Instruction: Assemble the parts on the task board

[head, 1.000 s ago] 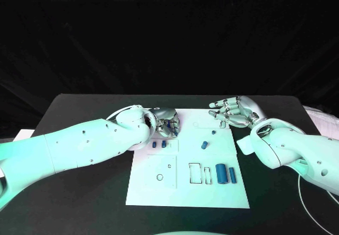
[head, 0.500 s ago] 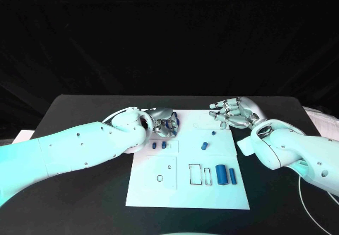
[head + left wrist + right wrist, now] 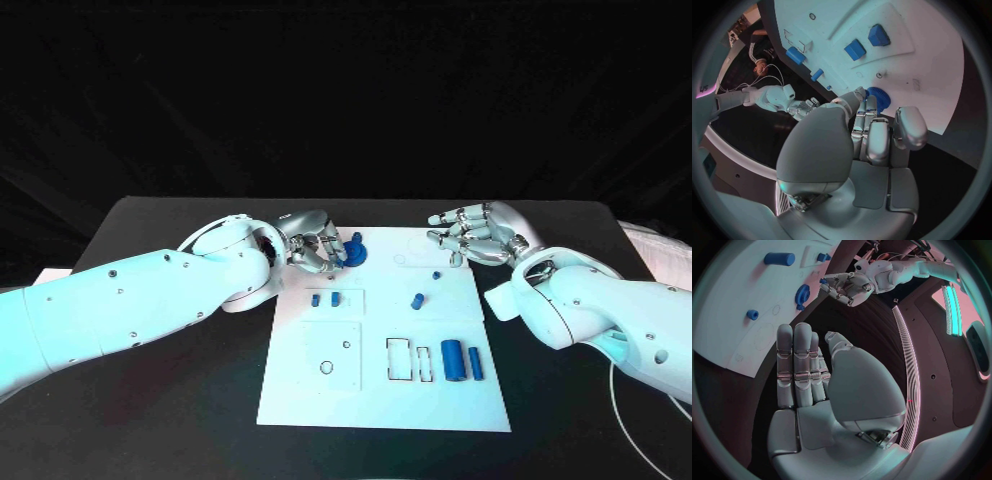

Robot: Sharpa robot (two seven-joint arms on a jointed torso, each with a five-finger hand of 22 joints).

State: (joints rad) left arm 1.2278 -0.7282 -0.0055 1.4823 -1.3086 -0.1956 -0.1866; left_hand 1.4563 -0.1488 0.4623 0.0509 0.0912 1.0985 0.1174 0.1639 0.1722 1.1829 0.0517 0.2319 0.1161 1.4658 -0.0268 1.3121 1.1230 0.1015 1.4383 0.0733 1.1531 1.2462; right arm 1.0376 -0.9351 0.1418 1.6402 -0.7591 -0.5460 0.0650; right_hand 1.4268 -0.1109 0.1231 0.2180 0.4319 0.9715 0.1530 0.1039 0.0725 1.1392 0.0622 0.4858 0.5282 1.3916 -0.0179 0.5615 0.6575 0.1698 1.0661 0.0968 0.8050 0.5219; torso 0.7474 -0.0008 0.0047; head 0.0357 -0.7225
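The white task board (image 3: 378, 395) lies in the middle of the black table. My left hand (image 3: 312, 250) is over the board's far left corner and pinches a blue toothed wheel (image 3: 353, 250) at its fingertips; the wheel (image 3: 877, 98) is held flat close to the board. It appears again as the blue wheel (image 3: 802, 293) beside the left hand (image 3: 844, 286). My right hand (image 3: 477, 234) hovers off the board's far right corner, fingers straight, holding nothing. On the board lie two small blue blocks (image 3: 326, 298), a blue peg (image 3: 417, 298) and two blue cylinders (image 3: 460, 358).
Outlined recesses (image 3: 407, 358) and a small hole (image 3: 326, 363) mark the board's near half. Another small blue piece (image 3: 437, 271) sits near the far right. Black table (image 3: 159, 400) surrounds the board on all sides.
My left hand has drawn back toward the board's far left corner and turned, so the blue wheel now shows at its fingertips. The right hand has barely moved.
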